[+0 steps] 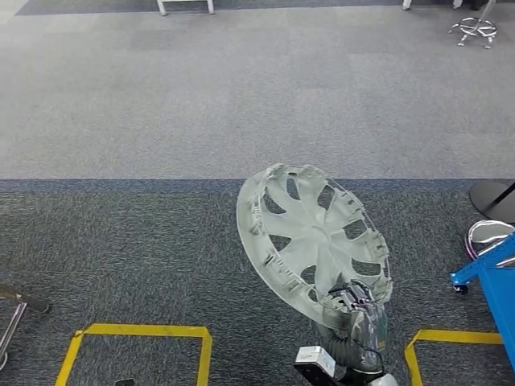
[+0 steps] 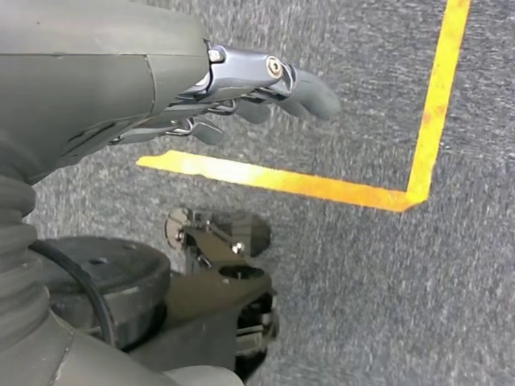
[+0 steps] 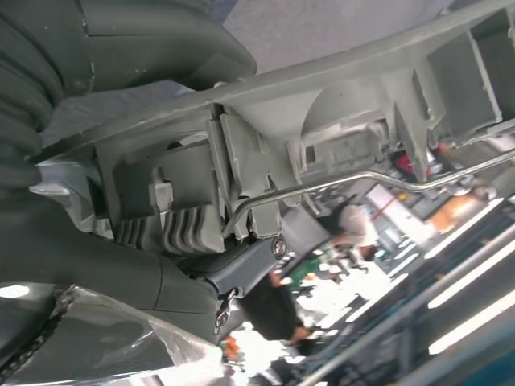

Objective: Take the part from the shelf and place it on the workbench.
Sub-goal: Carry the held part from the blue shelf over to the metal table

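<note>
The part is a pale grey wheel cover (image 1: 313,241) with spoke cut-outs, held up tilted over the dark carpet right of centre in the head view. My right hand (image 1: 358,314) grips its lower rim. In the right wrist view the cover's ribbed back and wire ring (image 3: 340,129) run close to the camera, with my right hand's fingers (image 3: 243,269) clamped on the rim. My left hand (image 2: 255,88) hangs over the carpet, its fingers stretched out and holding nothing.
Yellow floor tape (image 1: 142,331) marks a box at the lower left, and another tape corner (image 1: 449,338) lies at the lower right. A blue frame (image 1: 495,277) stands at the right edge, with a round black base (image 1: 492,199) behind it. Chair legs (image 1: 474,30) stand far right.
</note>
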Available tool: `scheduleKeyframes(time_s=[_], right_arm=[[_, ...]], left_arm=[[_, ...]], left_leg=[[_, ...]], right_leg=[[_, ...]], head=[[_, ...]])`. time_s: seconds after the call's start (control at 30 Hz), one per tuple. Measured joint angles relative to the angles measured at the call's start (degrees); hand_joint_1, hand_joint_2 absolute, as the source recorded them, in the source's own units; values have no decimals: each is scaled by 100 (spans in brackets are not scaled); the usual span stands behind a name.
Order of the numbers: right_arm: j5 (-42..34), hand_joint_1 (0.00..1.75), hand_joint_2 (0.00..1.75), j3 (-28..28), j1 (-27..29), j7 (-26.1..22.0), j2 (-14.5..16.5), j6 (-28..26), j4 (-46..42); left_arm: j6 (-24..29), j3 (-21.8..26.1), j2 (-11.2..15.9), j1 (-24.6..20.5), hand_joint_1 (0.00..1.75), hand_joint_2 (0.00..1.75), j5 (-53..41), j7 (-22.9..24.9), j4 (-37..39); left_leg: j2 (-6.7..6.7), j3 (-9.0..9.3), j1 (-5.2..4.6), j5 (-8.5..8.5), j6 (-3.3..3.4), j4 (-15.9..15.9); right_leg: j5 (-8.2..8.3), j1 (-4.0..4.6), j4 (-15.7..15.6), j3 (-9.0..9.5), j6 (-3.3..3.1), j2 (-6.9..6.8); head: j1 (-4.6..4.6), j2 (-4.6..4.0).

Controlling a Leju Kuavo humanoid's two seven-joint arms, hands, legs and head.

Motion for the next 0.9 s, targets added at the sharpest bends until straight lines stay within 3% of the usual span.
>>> scheduleKeyframes(time_s=[0.03,0.1,0.17,0.23,0.27,0.3,0.37,0.43,0.47,0.5,0.53,0.6,0.67,0.73,0.77,0.83,0.9], right_arm=[[52,175,175,11,-1,4,0,-1,-20],[156,175,175,28,6,32,-3,-2,-58],[349,175,175,54,32,90,-31,-3,-71],[625,175,175,129,53,180,-84,-3,-71],[774,175,175,187,52,242,-110,-3,-71],[926,175,175,261,45,315,-141,-3,-70],[1190,175,175,458,-11,471,-218,-3,-63],[1370,175,175,722,-129,615,-302,-2,-39],[1433,175,175,874,-209,681,-341,3,-16],[1481,175,175,1028,-298,742,-371,10,10],[1522,175,175,1182,-404,797,-396,21,48],[1569,175,175,1443,-622,875,-435,43,137],[1570,175,175,1629,-790,918,-478,55,223],[1547,175,175,1777,-921,941,-523,69,285],[1536,175,175,1840,-976,951,-543,79,309],[1517,175,175,1932,-1052,973,-567,98,341],[1503,175,175,1992,-1106,991,-579,106,356]], left_arm=[[2,-3,-2,10,0,175,-24,2,-1],[12,-12,-5,4,0,175,-83,10,-2],[33,-36,-16,-22,0,175,-184,16,-2],[56,-66,-35,-31,0,175,-293,28,-2],[63,-78,-42,-29,0,175,-341,39,-2],[68,-90,-49,-28,0,175,-388,56,-2],[71,-110,-58,-35,0,175,-484,84,-2],[66,-128,-63,-48,0,175,-568,98,-2],[63,-135,-67,-51,0,175,-606,101,-2],[61,-140,-69,-49,0,175,-645,106,-2],[61,-145,-73,-46,0,175,-689,115,-2],[70,-164,-80,-55,0,175,-764,144,-2],[90,-185,-88,-81,0,175,-808,181,-2],[108,-192,-93,-83,0,175,-832,203,-2],[114,-192,-95,-74,0,175,-843,205,-2],[121,-193,-95,-58,0,175,-861,208,-2],[121,-193,-96,-63,0,175,-878,203,-2]], left_leg=[[-71,24,8,20,31,-45],[-216,87,42,68,97,-131],[-364,100,60,85,137,-146],[-531,102,57,80,151,-141],[-622,108,56,77,150,-137],[-715,116,57,71,145,-128],[-882,105,59,41,110,-80],[-1009,46,73,19,53,-22],[-1066,14,86,23,21,-8],[-1127,-6,105,31,-10,-9],[-1107,-16,113,23,-42,4],[-815,-130,101,-121,-108,241],[-462,-458,111,-433,-169,893],[-377,-791,148,-616,-212,1512],[-362,-833,163,-556,-224,1564],[-266,-589,174,-172,-218,1023],[10,-243,124,112,-169,301]], right_leg=[[-26,-9,5,17,33,25],[-206,-22,272,-92,75,321],[-516,-26,961,-460,76,681],[-626,-17,1491,-791,80,778],[-518,-15,1474,-826,79,792],[-313,-19,1236,-751,74,816],[82,-50,480,-436,65,1050],[193,-69,65,-231,56,1276],[169,-62,41,-207,47,1295],[176,-50,34,-194,30,1237],[186,-46,13,-180,4,1168],[191,-51,-37,-133,-64,1001],[168,-40,-54,-96,-119,806],[137,-30,-53,-75,-134,611],[120,-30,-53,-60,-131,521],[81,-29,-53,-11,-111,362],[39,-11,-50,31,-70,233]], head=[[4,0],[36,0],[70,0],[78,0],[78,0],[78,0],[78,0],[73,0],[70,0],[69,0],[70,0],[43,0],[19,0],[19,0],[19,0],[18,0],[20,0]])
